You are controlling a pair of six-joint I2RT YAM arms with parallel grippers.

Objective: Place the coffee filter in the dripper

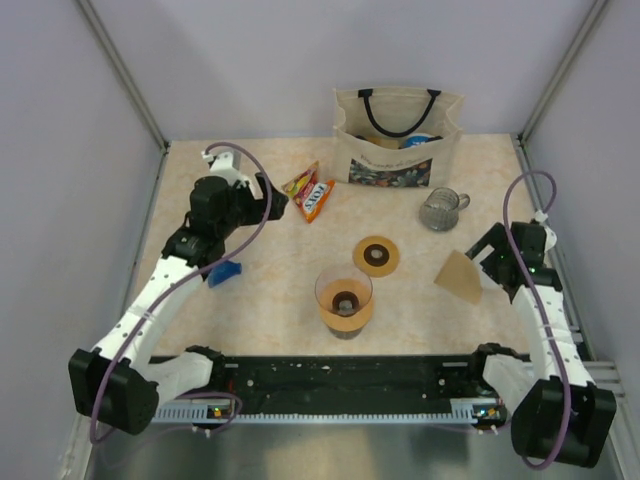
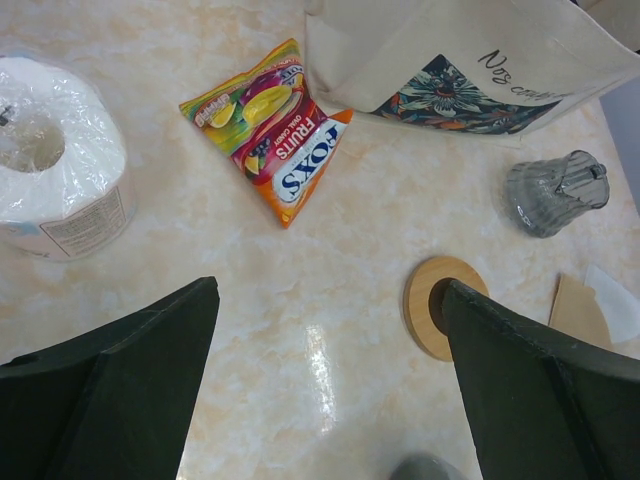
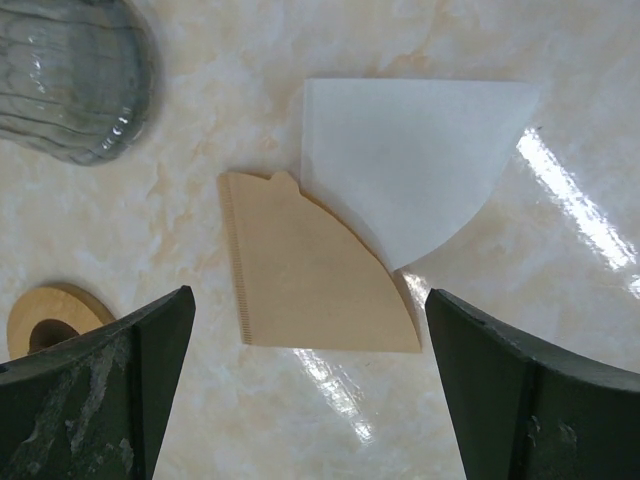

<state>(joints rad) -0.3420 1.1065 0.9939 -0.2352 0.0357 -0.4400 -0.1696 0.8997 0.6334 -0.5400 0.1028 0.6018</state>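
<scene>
Under the gaping, empty right claw (image 3: pixel 308 295), coffee filter (image 3: pixel 310 270) edge seemingly touches white paper (image 3: pixel 410 160).

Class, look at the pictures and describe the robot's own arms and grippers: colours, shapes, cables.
Both the left arm and right arm have white links with black joints and black blocky bases. A purple cable loops along each. The left gripper and right gripper have broad, dark, wedge-shaped fingers; the right's look scuffed.
</scene>
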